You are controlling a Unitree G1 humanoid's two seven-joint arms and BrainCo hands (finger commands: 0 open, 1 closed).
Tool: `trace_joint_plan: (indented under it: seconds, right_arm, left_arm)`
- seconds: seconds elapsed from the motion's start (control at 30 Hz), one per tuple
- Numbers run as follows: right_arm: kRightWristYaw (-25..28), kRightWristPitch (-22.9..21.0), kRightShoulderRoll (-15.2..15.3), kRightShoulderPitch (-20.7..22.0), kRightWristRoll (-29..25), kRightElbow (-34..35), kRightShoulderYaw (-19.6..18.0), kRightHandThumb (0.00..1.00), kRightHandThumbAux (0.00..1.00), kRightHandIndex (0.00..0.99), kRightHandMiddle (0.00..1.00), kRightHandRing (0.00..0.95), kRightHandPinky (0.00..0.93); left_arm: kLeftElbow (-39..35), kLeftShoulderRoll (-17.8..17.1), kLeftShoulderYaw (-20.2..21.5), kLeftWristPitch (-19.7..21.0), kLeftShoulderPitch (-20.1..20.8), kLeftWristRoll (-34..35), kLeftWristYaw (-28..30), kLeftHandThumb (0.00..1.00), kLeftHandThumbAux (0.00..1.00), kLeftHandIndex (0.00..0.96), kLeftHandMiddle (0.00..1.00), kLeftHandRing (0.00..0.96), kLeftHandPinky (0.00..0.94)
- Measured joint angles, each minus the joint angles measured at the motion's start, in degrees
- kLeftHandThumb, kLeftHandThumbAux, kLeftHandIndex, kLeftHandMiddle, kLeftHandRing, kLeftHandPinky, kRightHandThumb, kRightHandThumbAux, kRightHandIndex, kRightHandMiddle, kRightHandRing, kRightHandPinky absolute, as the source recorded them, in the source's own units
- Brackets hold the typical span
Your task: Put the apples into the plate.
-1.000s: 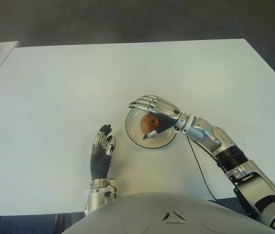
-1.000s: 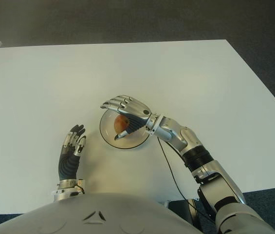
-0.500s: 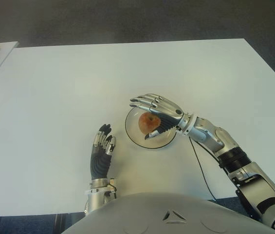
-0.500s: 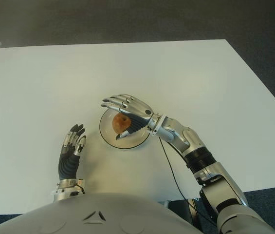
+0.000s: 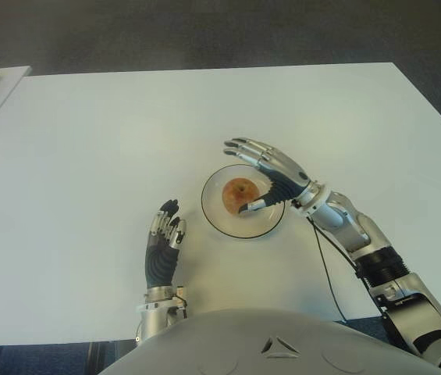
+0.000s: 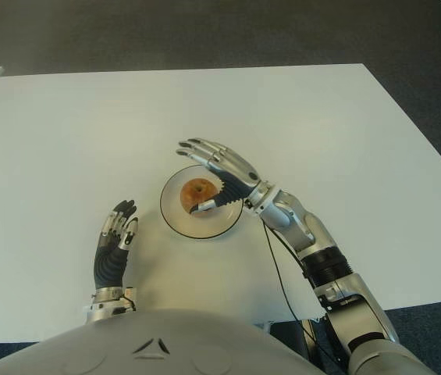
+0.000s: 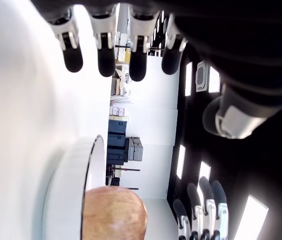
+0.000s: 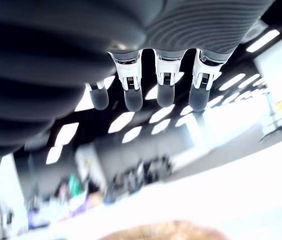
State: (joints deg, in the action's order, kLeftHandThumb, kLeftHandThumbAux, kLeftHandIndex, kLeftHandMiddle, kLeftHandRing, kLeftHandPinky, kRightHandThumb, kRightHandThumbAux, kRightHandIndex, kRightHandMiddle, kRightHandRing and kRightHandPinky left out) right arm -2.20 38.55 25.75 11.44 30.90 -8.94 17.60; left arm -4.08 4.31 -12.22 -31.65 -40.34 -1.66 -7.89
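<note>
apple [image 5: 240, 193] in plate [image 5: 218, 219] | right robot hand [image 5: 271, 176] beside it, fingers spread, empty

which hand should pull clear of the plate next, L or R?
Right. The right hand is open over the plate, its fingers beside the apple in the plate and holding nothing. The left hand is idle, left of the plate.

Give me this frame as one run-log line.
apple: in plate | right robot hand: open, beside apple | left robot hand: open, idle
</note>
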Motion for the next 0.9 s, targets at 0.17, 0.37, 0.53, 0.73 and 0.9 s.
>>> trace_joint_plan:
  seconds: [0.17,0.37,0.53,0.73,0.9]
  right_arm:
    - [1.6,0.3,-1.2,-1.4,-11.6,-1.8,-4.3,0.155,0.47,0.006,0.038,0.024,0.061]
    - [6.5,-1.3,-2.1,-4.6,-26.2,-1.7,-9.5,0.146,0.482,0.029,0.049,0.036,0.049]
    - [10.5,-4.0,-4.2,-9.7,-37.5,-2.6,-14.0,0.136,0.546,0.048,0.048,0.031,0.03]
    - [12.8,-7.3,-8.8,-16.0,-43.4,-5.0,-16.6,0.115,0.585,0.047,0.037,0.022,0.033]
    - [13.1,-11.2,-11.2,-18.8,-44.9,-1.4,-18.0,0.094,0.6,0.047,0.04,0.03,0.053]
  left_arm:
    - [0.0,0.0,0.0,-0.1,0.0,-0.5,0.0,0.131,0.491,0.147,0.14,0.122,0.144]
    - [0.0,0.0,0.0,-0.1,0.0,-1.0,-0.2,0.135,0.495,0.154,0.144,0.125,0.14]
    - [-0.1,0.0,0.1,-0.1,0.0,-1.0,-0.7,0.133,0.488,0.149,0.139,0.122,0.136]
    - [-0.1,0.0,0.1,-0.1,0.0,-0.5,-0.7,0.139,0.481,0.155,0.137,0.118,0.128]
    - [-0.1,0.0,0.3,-0.1,-0.1,-0.5,-0.7,0.131,0.474,0.141,0.118,0.093,0.105]
